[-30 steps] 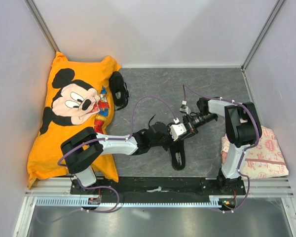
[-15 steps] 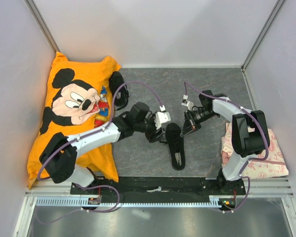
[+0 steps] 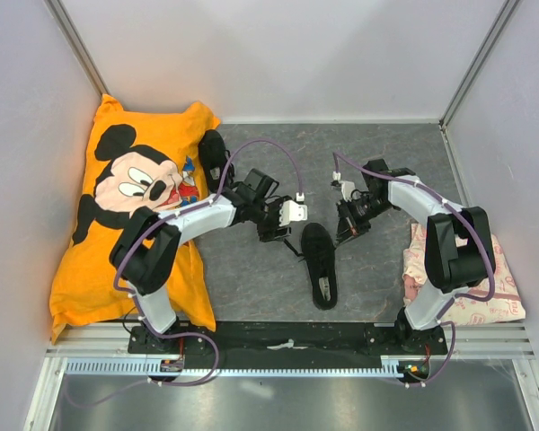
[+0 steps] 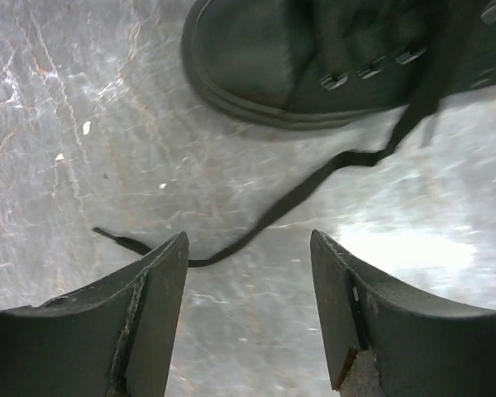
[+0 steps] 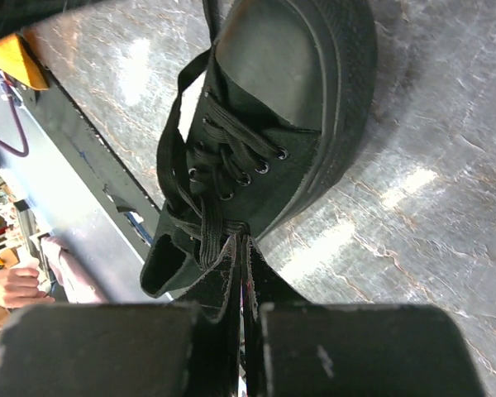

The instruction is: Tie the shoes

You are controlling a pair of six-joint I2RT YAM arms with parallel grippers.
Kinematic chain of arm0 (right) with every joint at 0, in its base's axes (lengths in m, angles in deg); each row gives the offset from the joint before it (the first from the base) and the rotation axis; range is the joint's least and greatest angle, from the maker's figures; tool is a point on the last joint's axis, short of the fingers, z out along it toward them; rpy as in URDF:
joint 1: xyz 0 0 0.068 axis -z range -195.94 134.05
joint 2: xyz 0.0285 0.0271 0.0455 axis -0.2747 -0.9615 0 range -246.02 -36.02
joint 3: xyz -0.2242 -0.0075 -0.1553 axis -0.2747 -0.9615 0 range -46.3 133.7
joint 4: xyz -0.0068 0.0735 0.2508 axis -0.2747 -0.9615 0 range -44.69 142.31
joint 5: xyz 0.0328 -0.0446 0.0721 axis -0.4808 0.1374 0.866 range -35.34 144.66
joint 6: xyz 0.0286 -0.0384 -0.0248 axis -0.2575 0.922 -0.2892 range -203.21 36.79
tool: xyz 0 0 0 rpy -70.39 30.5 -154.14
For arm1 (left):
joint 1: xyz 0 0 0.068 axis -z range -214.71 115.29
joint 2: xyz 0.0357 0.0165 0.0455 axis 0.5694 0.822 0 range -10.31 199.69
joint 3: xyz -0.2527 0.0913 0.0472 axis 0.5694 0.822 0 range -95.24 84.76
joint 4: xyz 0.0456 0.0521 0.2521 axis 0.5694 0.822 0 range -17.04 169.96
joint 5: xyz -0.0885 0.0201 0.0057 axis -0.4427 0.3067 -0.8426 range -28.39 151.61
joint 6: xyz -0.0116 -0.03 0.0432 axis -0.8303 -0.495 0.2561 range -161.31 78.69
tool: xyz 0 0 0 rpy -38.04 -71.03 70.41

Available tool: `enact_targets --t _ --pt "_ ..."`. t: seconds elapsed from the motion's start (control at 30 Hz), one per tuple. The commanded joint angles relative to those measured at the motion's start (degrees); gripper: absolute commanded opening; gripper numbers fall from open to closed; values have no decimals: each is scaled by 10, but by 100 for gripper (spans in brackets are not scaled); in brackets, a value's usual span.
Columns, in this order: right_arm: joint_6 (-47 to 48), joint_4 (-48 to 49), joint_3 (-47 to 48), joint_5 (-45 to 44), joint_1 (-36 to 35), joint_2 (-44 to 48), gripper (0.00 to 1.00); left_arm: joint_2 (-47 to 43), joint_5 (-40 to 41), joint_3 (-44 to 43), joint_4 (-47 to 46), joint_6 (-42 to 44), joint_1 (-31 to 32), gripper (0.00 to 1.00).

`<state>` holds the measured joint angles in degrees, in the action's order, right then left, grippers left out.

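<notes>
An orange pillow [image 3: 81,278] printed with 1 Mickey Mouse face lies along the left wall. It reaches from the far corner almost to the near edge, and its right side overlaps the grey marbled tabletop [image 3: 395,162]. Against the right wall, near the front, sits a pink-and-white patterned cloth bundle [image 3: 508,301]. 3 pale walls [image 3: 278,54] enclose the space. Along the near edge run a black bar [image 3: 251,337] and, in front of it, a slotted metal rail [image 3: 287,368].
</notes>
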<state>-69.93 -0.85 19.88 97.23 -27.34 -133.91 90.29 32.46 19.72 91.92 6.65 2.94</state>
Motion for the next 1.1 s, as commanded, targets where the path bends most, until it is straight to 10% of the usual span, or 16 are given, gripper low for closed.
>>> enact_targets --t 0.0,0.3,0.63,1.07 --pt "2 0 21 -20 -4 16 0 37 -34 -40 30 120 -7 67" --pt "4 -6 28 -29 -6 23 0 92 -3 -62 89 222 -7 56" --pt "20 -15 28 -67 -8 33 0 49 23 -7 161 257 -11 2" --pt "76 -39 5 -161 -8 86 0 -107 20 112 175 216 -14 1"
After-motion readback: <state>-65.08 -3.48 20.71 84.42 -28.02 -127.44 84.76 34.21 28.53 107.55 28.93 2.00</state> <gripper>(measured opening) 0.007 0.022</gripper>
